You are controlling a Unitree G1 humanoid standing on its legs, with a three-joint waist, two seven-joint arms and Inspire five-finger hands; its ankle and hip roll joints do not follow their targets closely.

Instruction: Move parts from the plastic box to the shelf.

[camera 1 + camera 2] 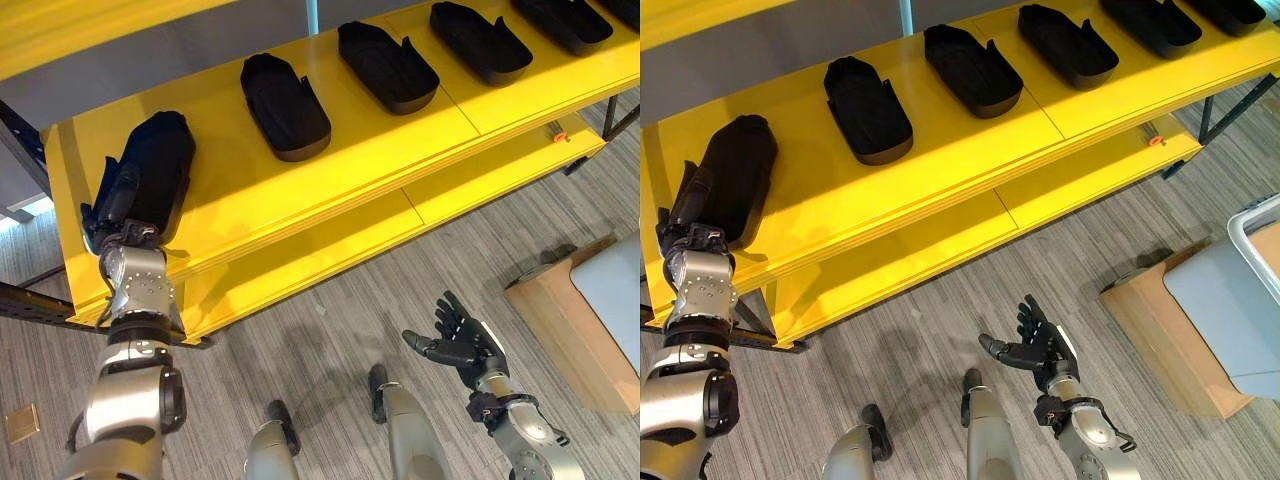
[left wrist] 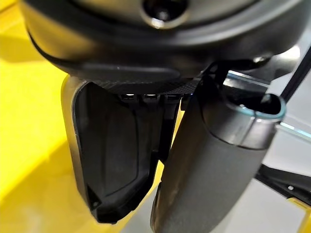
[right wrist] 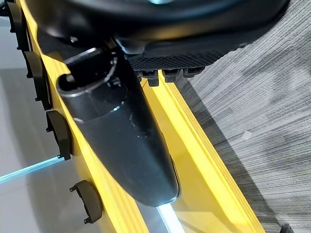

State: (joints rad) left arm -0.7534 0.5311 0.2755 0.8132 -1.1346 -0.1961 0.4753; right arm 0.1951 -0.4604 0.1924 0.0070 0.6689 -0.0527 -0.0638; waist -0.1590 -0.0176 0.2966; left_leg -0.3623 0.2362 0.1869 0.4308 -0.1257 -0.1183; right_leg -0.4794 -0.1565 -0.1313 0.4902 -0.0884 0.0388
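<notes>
— Grey striped carpet fills the lower frame; what stands on it?
— One yellow shelf (image 1: 380,170) crossing the upper frame, and a cardboard box (image 1: 560,320) at the right edge with a grey plastic box (image 1: 1240,290) on it.
— How many parts?
— Six black parts in the left eye view: five open shells (image 1: 285,105) in a row, and one part (image 1: 155,165) at upper left.
— The hands?
— The left hand (image 1: 110,205) lies on that part; its fingers are spread. The right hand (image 1: 460,345) hangs at lower right, fingers spread, empty.
</notes>
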